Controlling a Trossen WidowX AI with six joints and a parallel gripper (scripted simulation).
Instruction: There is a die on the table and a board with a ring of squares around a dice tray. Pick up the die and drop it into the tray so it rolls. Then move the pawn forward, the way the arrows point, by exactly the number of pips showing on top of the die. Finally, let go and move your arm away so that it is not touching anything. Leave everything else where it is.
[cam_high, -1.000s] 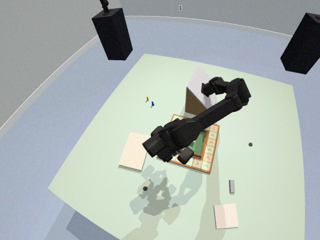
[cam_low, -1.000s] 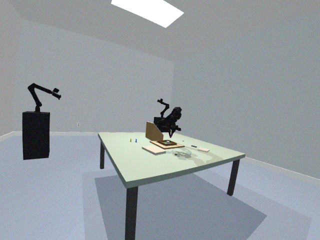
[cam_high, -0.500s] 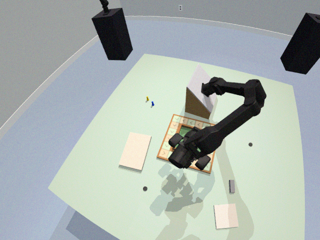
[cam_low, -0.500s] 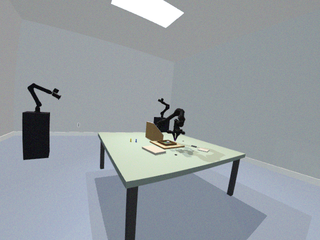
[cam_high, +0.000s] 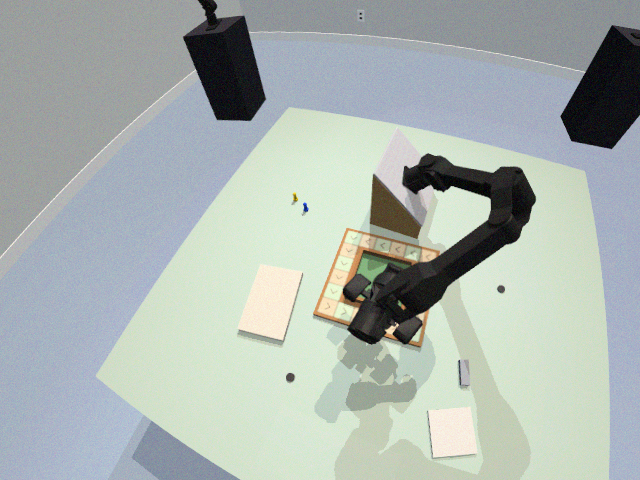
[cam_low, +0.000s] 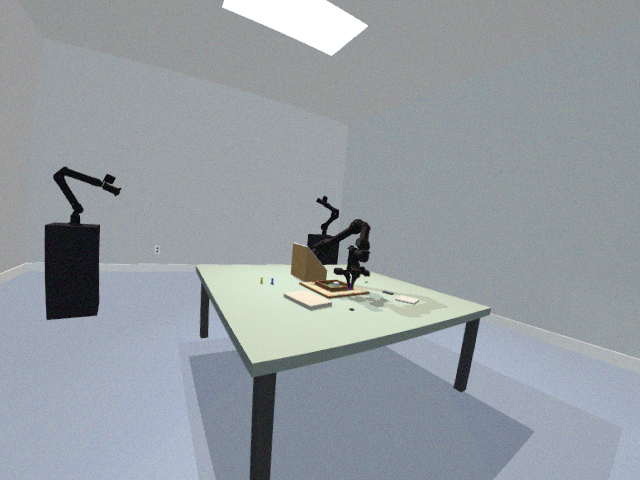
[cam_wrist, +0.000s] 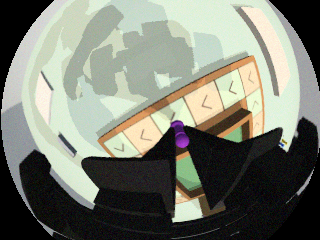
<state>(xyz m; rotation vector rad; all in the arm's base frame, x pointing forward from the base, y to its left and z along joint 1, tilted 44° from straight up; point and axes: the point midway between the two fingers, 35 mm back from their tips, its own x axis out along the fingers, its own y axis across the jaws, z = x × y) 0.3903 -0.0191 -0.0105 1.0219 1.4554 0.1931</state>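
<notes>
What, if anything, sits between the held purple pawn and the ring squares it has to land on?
Nothing visible does. The tool is shut on the purple pawn, just above the board's ring of squares, and the squares in the wrist view beyond it are bare.

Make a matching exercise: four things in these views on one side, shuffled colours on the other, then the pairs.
Things:
1. pawn in the gripper
2. tray floor
3. two towers beside the table
4. small pawn off the board

Colours:
a. black
b. blue
c. purple
d. green

Pairs: 1-c, 2-d, 3-a, 4-b
</notes>
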